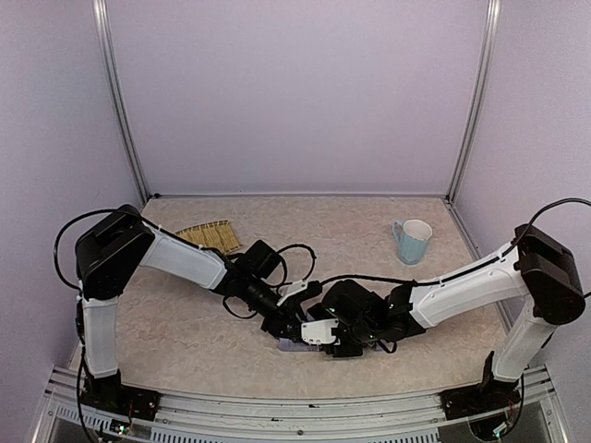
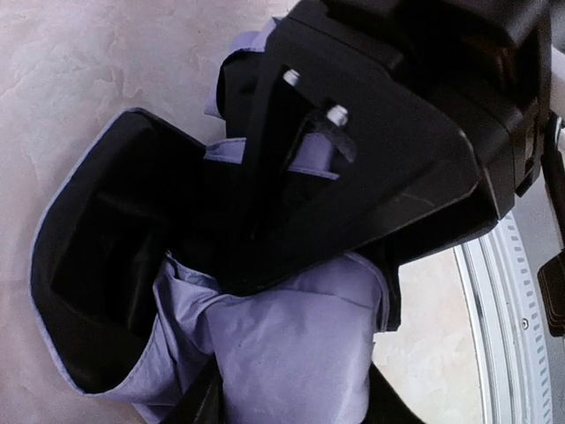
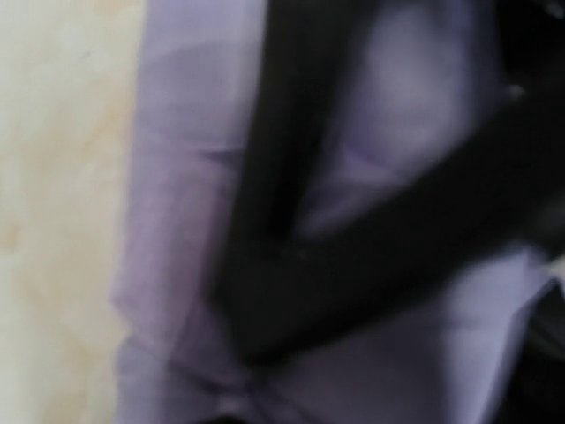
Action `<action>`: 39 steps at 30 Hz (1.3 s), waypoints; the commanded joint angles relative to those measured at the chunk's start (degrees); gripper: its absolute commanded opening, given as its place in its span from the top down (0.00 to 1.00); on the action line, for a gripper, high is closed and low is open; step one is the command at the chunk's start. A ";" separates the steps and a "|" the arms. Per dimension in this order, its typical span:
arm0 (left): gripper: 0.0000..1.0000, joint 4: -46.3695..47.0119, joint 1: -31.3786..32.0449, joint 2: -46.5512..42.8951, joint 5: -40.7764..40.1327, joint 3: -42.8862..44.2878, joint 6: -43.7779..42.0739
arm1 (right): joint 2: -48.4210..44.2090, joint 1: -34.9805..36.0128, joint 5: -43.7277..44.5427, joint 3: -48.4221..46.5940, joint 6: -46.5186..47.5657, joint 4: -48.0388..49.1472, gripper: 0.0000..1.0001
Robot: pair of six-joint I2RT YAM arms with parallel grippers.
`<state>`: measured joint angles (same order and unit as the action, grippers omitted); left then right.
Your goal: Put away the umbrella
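The umbrella [image 1: 294,347] lies folded on the table near the front middle, mostly hidden under both wrists. In the left wrist view its lavender canopy [image 2: 291,344] is bunched, with black underside folds [image 2: 106,256] spread to the left. My left gripper [image 2: 291,402] is opening around the lavender bundle, one finger on each side. My right gripper [image 1: 321,334] presses in from the right, and its black body [image 2: 397,132] lies over the fabric. The right wrist view is a blur of lavender cloth [image 3: 177,221] and black. Its jaws cannot be made out.
A woven straw tray [image 1: 211,236] lies at the back left beside the left arm. A pale blue mug [image 1: 412,240] stands at the back right. The table's metal front rail [image 2: 512,327] runs close to the umbrella.
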<state>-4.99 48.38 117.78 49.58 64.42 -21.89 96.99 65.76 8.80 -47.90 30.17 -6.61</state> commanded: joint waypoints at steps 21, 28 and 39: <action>0.01 68.93 -3.98 -51.37 -45.59 -42.21 21.90 | 1.01 -5.52 -11.99 -2.62 -6.00 -9.04 1.00; 0.35 61.58 -3.28 -46.72 -28.62 -43.96 19.14 | -5.67 -11.54 -18.63 -6.27 -8.20 -7.40 1.00; 0.32 62.91 4.70 -40.57 -30.15 -46.23 13.93 | -15.02 -15.93 -17.22 -12.61 -5.25 -7.89 1.00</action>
<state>55.79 52.16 74.28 18.70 17.89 -6.79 86.19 50.35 -8.84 -57.12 23.27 -16.12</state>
